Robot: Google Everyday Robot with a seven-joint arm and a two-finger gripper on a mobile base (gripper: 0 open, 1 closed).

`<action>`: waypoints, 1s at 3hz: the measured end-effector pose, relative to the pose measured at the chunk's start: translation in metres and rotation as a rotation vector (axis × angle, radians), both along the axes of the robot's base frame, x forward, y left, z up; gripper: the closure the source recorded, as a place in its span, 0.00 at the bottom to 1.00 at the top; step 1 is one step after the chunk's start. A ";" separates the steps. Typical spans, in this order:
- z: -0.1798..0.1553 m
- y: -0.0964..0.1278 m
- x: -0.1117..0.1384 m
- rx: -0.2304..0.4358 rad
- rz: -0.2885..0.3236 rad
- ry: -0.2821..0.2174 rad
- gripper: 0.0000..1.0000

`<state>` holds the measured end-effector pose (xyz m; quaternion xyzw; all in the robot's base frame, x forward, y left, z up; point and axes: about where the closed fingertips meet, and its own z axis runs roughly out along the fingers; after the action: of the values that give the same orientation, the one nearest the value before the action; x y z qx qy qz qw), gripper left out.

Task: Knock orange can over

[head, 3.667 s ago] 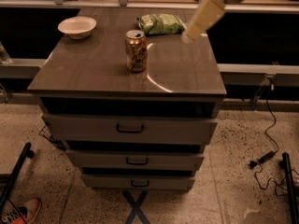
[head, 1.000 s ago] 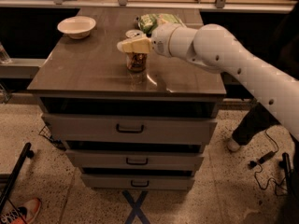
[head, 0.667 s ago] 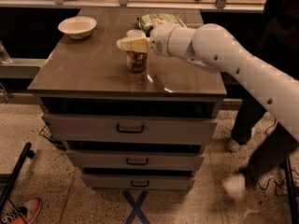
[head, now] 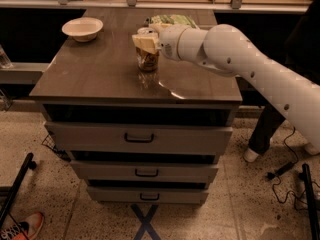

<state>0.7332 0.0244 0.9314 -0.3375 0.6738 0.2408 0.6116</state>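
The orange can [head: 148,62] stands upright near the middle of the brown cabinet top [head: 95,76]. It is orange-gold with dark markings, and its silver top shows just behind the gripper's front finger. My gripper [head: 145,43] is at the can's upper part, one finger in front of it and one behind. The white arm [head: 240,59] reaches in from the right.
A white bowl [head: 82,29] sits at the back left of the top. A green snack bag [head: 175,20] lies just behind the can and gripper. A person's leg [head: 262,131] stands right of the cabinet, with cables [head: 280,170] on the floor. A shelf runs behind.
The arm came down from the back right to the can's top and has held there for the last second. The can still stands upright. The person at the right shifted.
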 end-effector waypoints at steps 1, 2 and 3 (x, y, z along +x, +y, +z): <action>0.004 0.010 0.000 -0.060 0.008 0.025 0.85; 0.036 0.034 -0.009 -0.198 0.034 0.036 1.00; 0.083 0.044 -0.007 -0.376 0.010 0.035 1.00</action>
<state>0.7259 0.0679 1.0145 -0.4449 0.7158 0.1194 0.5248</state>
